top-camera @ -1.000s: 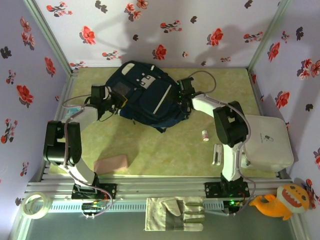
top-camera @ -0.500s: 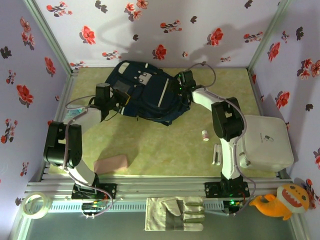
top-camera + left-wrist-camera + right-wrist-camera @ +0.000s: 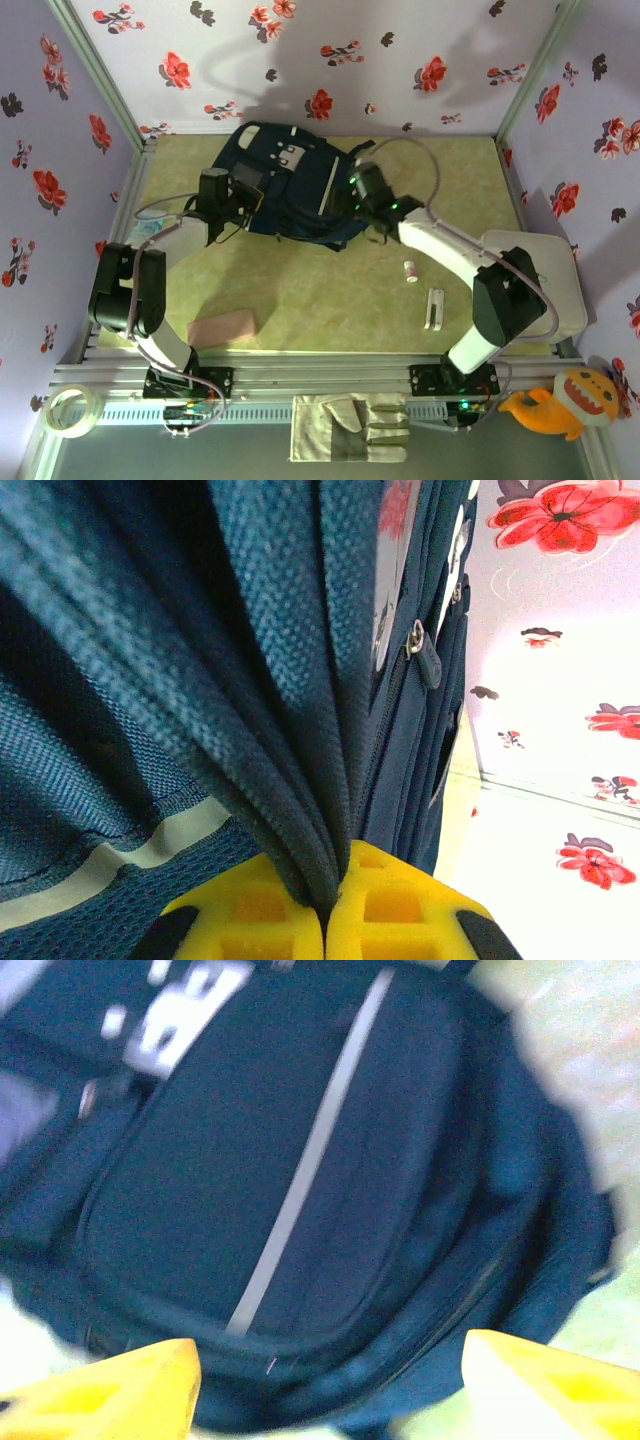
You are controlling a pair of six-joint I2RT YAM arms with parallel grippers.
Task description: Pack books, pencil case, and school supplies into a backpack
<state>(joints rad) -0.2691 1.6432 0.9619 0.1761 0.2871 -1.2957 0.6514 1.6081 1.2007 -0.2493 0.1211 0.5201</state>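
The backpack (image 3: 290, 185) lay near the far edge of the table (image 3: 330, 290), a bit left of the middle. Its long side ran from the far left down toward the near right. Its white stripe (image 3: 328, 188) faced up.

My left claw (image 3: 325, 912) was squeezed together on a fold of the bag's blue cloth, on the bag's left side. My right claw (image 3: 325, 1400) was at the bag's right side with its two yellow fingers wide apart and nothing between them. The bag was right in front of it. I could not tell if it touched the cloth.

So the bag sat between my two claws, one on each side. I think the right claw needed to go a little forward to grab its side, so both could pull the bag open.

The pink pencil case (image 3: 222, 327) lay by the near edge on the left, well apart from the bag. The white tube (image 3: 410, 271) and the white bar (image 3: 434, 308) lay on the right, closer to my right arm.
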